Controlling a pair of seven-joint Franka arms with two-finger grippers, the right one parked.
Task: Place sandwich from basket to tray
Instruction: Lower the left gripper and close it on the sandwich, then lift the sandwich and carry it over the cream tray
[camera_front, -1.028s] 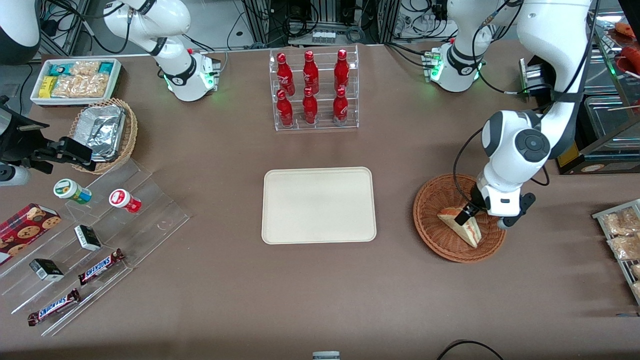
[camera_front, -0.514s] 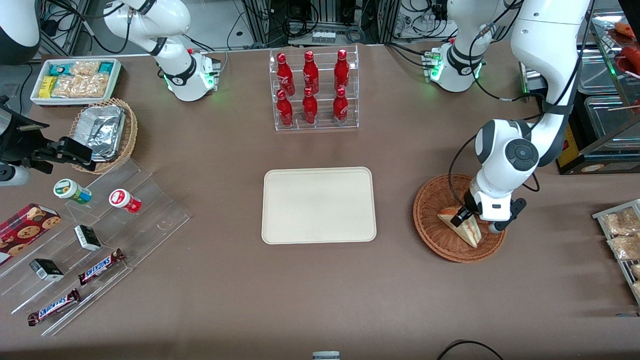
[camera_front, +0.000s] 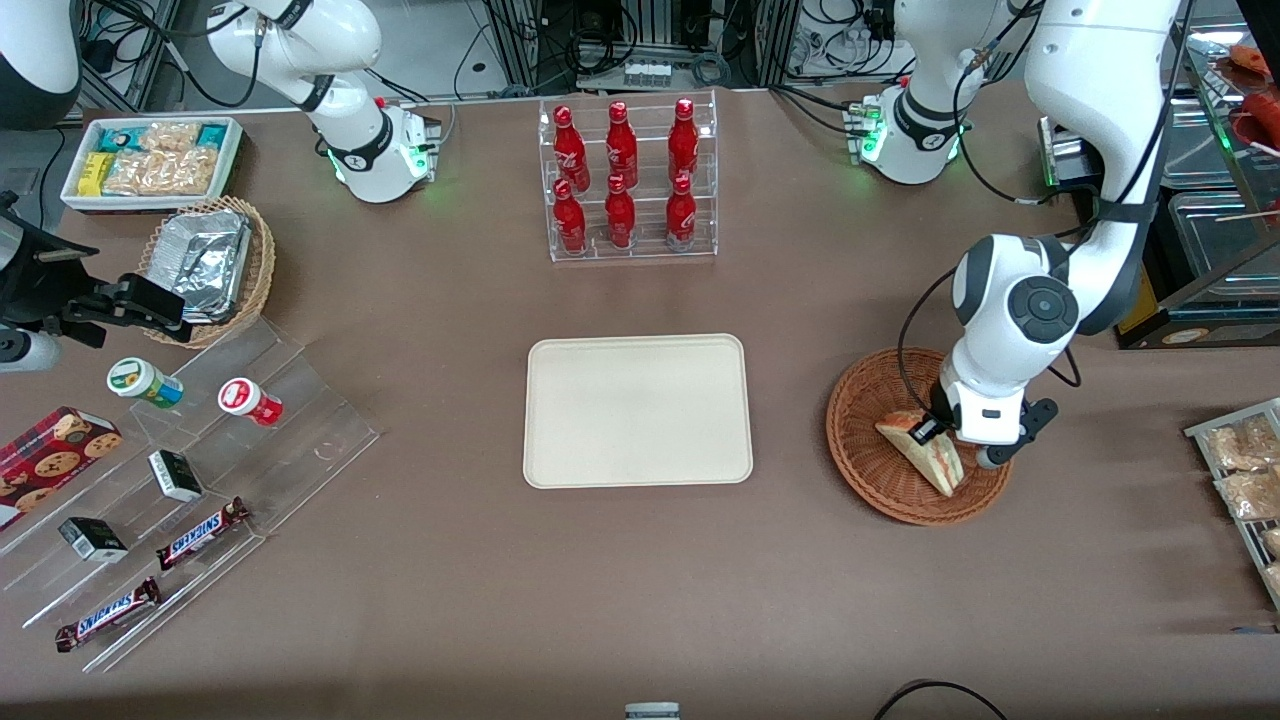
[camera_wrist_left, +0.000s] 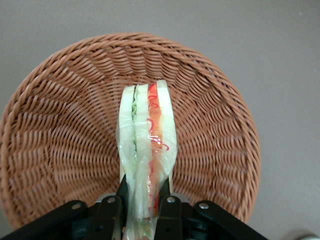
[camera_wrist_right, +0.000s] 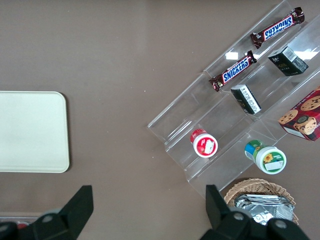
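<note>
My left gripper (camera_front: 930, 432) sat low in the round reddish-brown wicker basket (camera_front: 862, 448), at the thick end of the triangular white-bread sandwich (camera_front: 925, 455). The flat cream rectangular tray (camera_front: 637, 410) lay well apart, toward the parked arm's end.

A matte brown tabletop (camera_front: 420, 560) fills the scene under even light. Along its edge farthest from the front camera runs a clutter of black cables (camera_front: 590, 40) and metal framing, and at the working arm's end stand metal trays (camera_front: 1215, 215) on a rack.
</note>
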